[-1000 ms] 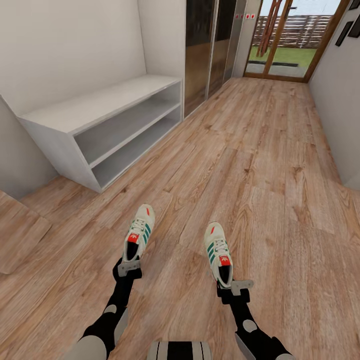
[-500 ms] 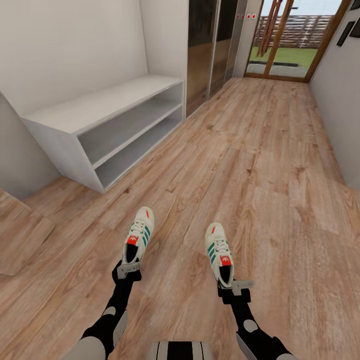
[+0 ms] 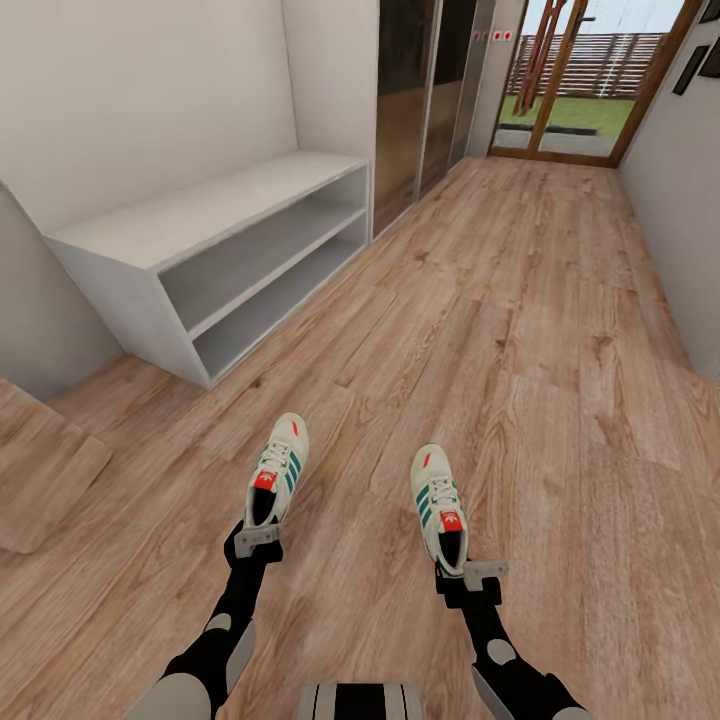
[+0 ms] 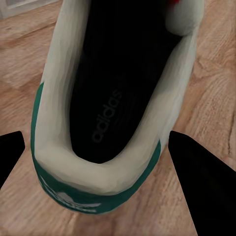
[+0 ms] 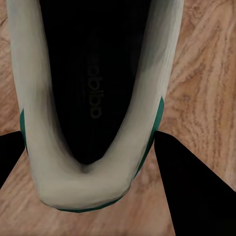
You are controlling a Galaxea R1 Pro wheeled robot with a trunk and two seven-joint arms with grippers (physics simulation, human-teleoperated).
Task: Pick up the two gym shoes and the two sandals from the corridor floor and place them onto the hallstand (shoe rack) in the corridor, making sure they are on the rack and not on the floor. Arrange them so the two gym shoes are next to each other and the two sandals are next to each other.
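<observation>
I carry the two gym shoes, cream-white with green stripes, above the corridor floor point(image 3: 520, 330). My left gripper point(image 3: 258, 540) is shut on the heel of the left gym shoe point(image 3: 280, 465), toe pointing ahead. My right gripper point(image 3: 470, 572) is shut on the heel of the right gym shoe point(image 3: 436, 500). In the left wrist view, dark fingers point(image 4: 201, 187) flank the shoe's heel collar point(image 4: 54, 162). The right wrist view shows the other heel point(image 5: 34, 147) between that gripper's fingers point(image 5: 191, 187). The sandals are out of view, but the hallstand is in view.
A low white two-tier hallstand point(image 3: 200, 215) with plain wall above stands at the left. Beyond it are dark mirrored closet doors point(image 3: 410, 90) and a glass exit door point(image 3: 570, 80) at the far end. A white wall point(image 3: 680, 200) bounds the right side.
The whole view has shifted slightly, so the camera moved a little; the hallstand sits a touch further right. Both shoes stay held in the same place relative to the arms.
</observation>
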